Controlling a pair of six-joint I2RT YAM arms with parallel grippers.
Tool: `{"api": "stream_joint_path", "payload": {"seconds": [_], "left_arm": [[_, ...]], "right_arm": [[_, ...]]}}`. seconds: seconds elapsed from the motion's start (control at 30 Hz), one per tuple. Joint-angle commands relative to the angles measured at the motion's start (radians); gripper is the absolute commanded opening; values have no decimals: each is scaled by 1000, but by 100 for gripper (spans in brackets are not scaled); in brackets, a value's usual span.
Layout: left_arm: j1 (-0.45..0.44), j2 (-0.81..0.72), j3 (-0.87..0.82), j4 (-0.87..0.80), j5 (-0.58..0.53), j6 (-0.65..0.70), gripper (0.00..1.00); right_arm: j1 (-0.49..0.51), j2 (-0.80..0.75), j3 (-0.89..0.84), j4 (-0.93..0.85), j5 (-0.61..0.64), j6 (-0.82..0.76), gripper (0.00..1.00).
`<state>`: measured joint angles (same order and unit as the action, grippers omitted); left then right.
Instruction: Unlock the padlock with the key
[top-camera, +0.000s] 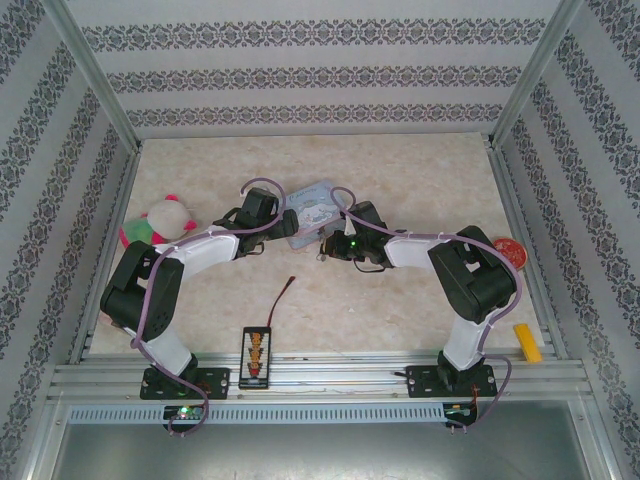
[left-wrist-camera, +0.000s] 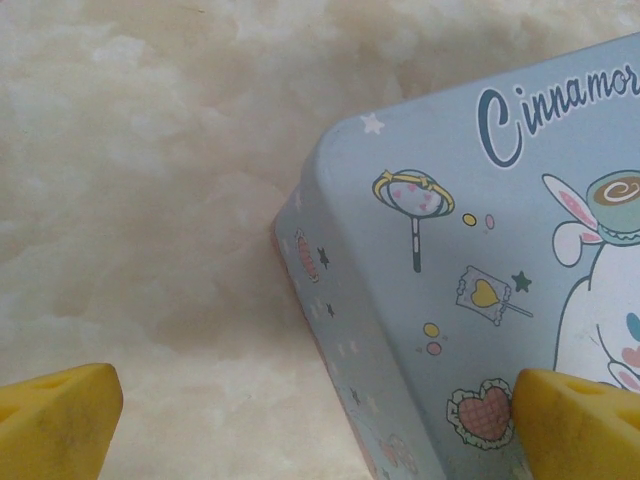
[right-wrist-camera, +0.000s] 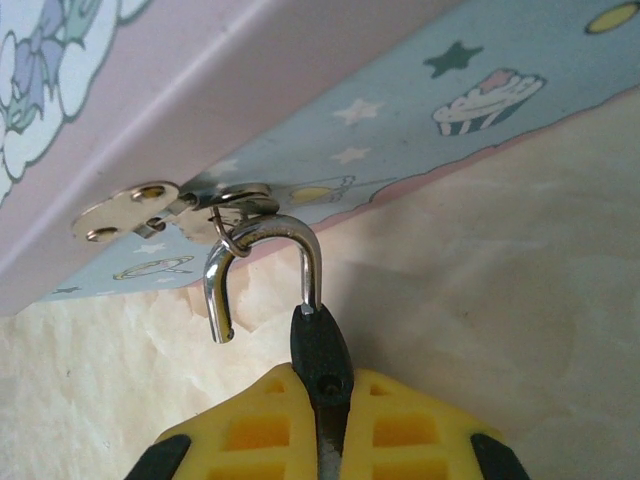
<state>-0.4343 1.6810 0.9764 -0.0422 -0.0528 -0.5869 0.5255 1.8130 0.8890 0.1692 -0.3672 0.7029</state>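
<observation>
Where the lid of the light-blue tin (left-wrist-camera: 450, 250) faces the left wrist camera, the lettering "Cinnamor" is legible, cut off at the frame edge. Left gripper (left-wrist-camera: 320, 425): yellow fingers (left-wrist-camera: 60, 415) spread fully, holding nothing, one over the table (left-wrist-camera: 150, 200), one over the lid. Right gripper (right-wrist-camera: 322, 430): fingers pinching the dark body of the padlock (right-wrist-camera: 320, 355). Shackle (right-wrist-camera: 265, 235): one leg seated in the body, the other free; its bend hangs through the hasp (right-wrist-camera: 125, 210) ring on the tin's side wall, directly ahead of the right fingertips.
</observation>
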Motion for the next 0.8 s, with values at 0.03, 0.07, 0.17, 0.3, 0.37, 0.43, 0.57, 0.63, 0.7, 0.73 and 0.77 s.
{"api": "stream_joint_path", "payload": {"seconds": [0.03,0.07,0.17,0.3,0.37,0.43,0.57,0.63,0.7,0.73,0.77], "left_arm": [[15,-19,-18,-28,5,24,99],[14,-23,-20,-28,5,24,99],[15,-29,-25,-26,5,26,99],[15,-29,-28,-28,3,28,99],[15,-29,-31,-27,1,28,99],[15,-27,-31,-29,-1,29,99],[17,-24,-32,-29,-3,28,99],[16,-24,-32,-30,-2,28,99],[16,-24,-32,-30,-2,29,99],[17,-25,-32,-31,-2,29,99],[17,-25,-32,-31,-4,29,99]], "right_arm": [[-15,-32,-12,37,-29,52,0],[-15,-32,-13,39,-30,62,0],[-19,-26,-17,54,-37,94,0],[-27,-24,-30,89,-49,132,0],[-31,-24,-35,102,-55,144,0],[-33,-26,-39,116,-62,155,0],[-38,-25,-50,152,-79,181,0],[-39,-23,-55,176,-89,200,0],[-41,-20,-59,194,-96,215,0],[-42,-18,-61,205,-98,221,0],[-42,-18,-62,212,-99,225,0]]}}
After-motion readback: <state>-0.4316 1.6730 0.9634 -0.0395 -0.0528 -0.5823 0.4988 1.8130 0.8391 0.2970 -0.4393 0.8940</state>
